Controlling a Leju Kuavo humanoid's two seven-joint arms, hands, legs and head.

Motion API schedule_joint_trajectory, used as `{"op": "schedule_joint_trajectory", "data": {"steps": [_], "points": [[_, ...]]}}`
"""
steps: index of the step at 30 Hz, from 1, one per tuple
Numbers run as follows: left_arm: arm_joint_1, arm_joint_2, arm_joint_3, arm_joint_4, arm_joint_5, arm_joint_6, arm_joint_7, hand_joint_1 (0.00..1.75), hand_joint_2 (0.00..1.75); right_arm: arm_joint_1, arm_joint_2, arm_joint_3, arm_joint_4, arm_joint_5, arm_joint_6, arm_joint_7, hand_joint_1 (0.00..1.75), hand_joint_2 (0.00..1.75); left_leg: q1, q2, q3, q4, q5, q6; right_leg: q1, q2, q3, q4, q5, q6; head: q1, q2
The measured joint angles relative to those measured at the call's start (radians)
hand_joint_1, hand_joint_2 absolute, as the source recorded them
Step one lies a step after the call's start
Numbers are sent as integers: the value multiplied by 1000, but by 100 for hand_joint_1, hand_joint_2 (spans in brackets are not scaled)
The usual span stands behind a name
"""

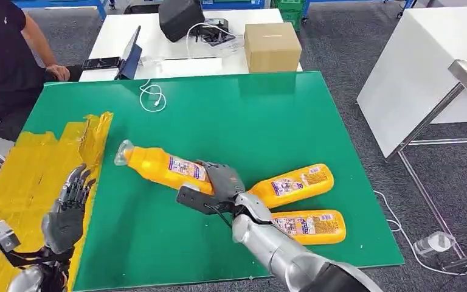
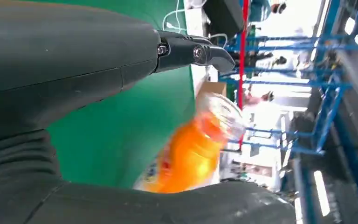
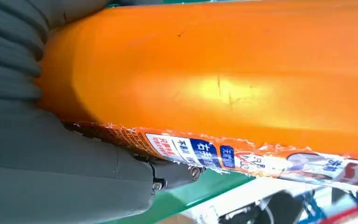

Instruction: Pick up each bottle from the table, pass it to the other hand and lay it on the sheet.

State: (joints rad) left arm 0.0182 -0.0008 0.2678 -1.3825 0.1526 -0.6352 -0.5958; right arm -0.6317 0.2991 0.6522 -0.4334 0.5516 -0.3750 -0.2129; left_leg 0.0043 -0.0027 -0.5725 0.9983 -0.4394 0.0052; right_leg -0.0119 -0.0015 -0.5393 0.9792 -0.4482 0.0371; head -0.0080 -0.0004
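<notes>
Orange plastic bottle (image 1: 161, 166), smooth, probably slippery and weighty: right hand (image 1: 219, 185) clasped its base end, cap pointing ten o'clock. Left hand (image 1: 67, 213) spread, holding nothing, over yellow sheet (image 1: 24, 176). Best taken mid-body. Two bottles (image 1: 304, 204) lay at three o'clock.

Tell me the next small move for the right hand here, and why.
Probably carry the held bottle leftward toward the left hand. The right hand grips it near its base, cap end pointing left, while the left hand waits open over the yellow sheet. Two more bottles lie on the green table.
</notes>
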Motion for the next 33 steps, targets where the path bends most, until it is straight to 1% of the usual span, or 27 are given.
{"op": "schedule_joint_trajectory", "data": {"steps": [3, 8, 11, 14, 24, 29, 33], "points": [[12, -15, 18, -22, 19, -3, 9, 0, 0, 22, -4, -53, -43, -12, -5, -24, 175, 175, 0, 0, -2, 0, 0, 0, 0, 0, -2, 0, 0, 0, 0, 0], [21, -27, 27, -42, 22, -3, 14, 0, 0, 39, -8, -92, -82, -13, -4, -31, 175, 175, 0, 0, -3, 0, 0, 0, 0, 0, -3, 0, 0, 0, 0, 0], [24, -31, 30, -48, 29, -5, 16, 0, 0, 44, -8, -104, -94, -14, -5, -37, 175, 175, 0, 0, -3, 0, 0, 0, 0, 0, -3, 0, 0, 0, 0, 0], [27, -38, 39, -55, 66, -14, 21, 0, 0, 56, -8, -126, -119, -26, -10, -72, 175, 175, 0, 0, -3, 0, 0, 0, 0, 0, -4, 0, 0, 0, 0, 0], [31, -49, 45, -73, 83, -14, 29, 0, 0, 72, -8, -156, -162, -27, -14, -85, 175, 175, 0, 0, -4, 0, 0, 0, 0, 0, -4, 0, 0, 0, 0, 0], [42, -57, 51, -91, 123, -14, 45, 0, 0, 103, -9, -177, -227, -30, -25, -117, 175, 175, 0, 0, -4, 0, 0, 0, 0, 0, -5, 0, 0, 0, 0, 0], [52, -62, 53, -105, 140, -14, 54, 0, 0, 125, -12, -190, -276, -29, -26, -123, 175, 175, 0, 0, -5, 0, 0, 0, 0, 0, -5, 0, 0, 0, 0, 0]]}}
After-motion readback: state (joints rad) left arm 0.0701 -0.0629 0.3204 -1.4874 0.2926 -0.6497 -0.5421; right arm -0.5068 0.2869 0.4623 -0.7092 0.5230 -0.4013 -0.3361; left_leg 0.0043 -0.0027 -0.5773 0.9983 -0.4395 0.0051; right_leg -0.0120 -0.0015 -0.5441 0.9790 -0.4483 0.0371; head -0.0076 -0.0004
